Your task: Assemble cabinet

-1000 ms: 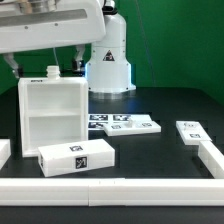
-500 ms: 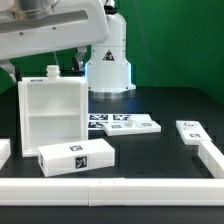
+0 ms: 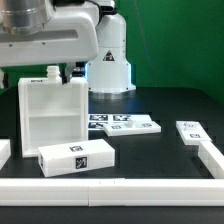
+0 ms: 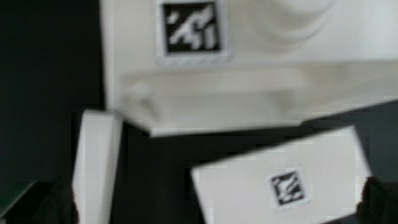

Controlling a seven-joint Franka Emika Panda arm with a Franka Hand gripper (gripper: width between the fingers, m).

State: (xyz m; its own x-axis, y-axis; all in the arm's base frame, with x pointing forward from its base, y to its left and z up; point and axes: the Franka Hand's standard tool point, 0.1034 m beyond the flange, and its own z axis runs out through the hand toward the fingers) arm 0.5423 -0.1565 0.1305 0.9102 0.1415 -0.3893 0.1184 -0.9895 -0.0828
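Currently my white robot arm [image 3: 50, 35] fills the upper part of the exterior view's left, hanging over the black counter [image 3: 150, 105]. Below it the cabinet [image 3: 50, 118], a large hollow white plastic box with shelf compartments, stands upright on that same side. Its open face is turned to the camera, probably so the remaining parts can be reached and fitted. The marker board [image 3: 125, 123], thin and flat, lies mid-counter. A long white block [image 3: 77, 157] with two tags lies just in front of the cabinet. A small white tagged piece [image 3: 193, 131] waits well apart on the exterior view's right. A small round white knob [image 3: 52, 72] stands at the cabinet's top edge. In the blurred wrist view the dark fingers [image 4: 39, 205] stand wide apart, holding nothing. Compared with half a second ago, the arm has shifted slightly sideways at about the same height. The loose parts have not moved.
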